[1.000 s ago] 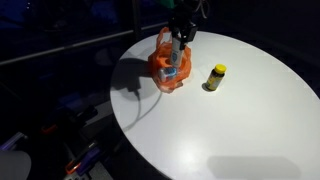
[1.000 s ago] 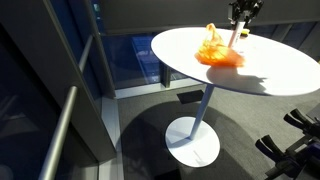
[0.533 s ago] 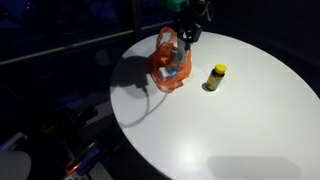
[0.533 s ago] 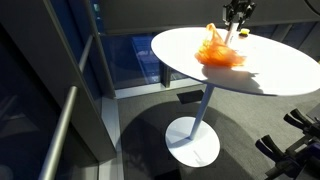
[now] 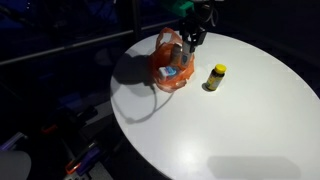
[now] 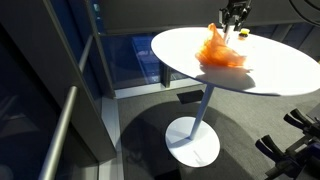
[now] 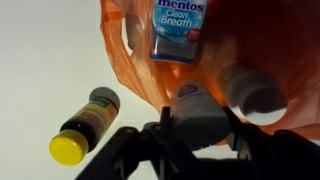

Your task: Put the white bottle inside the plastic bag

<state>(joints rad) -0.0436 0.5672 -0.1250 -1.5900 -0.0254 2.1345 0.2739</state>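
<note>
The orange plastic bag point(image 5: 166, 62) stands near the far edge of the round white table, and it shows in both exterior views point(image 6: 220, 52). In the wrist view its orange film point(image 7: 270, 35) fills the upper right. My gripper point(image 7: 197, 128) is shut on the white bottle point(image 7: 197, 108), which has a bluish mark on its end. The gripper point(image 5: 191, 30) holds the bottle point(image 5: 190, 42) partly down in the bag's open top, by its right edge. It also shows in an exterior view point(image 6: 233, 15).
A short dark yellow-capped bottle point(image 5: 215, 77) stands right of the bag, and it shows in the wrist view point(image 7: 85, 125). A blue Mentos pack point(image 7: 180, 30) and a round white object point(image 7: 255, 92) show through the bag. The white table point(image 5: 230, 130) extends toward the camera.
My gripper has moved a little down and sideways with the white bottle, from over the bag's middle toward its edge. The bag and the yellow-capped bottle have not moved.
</note>
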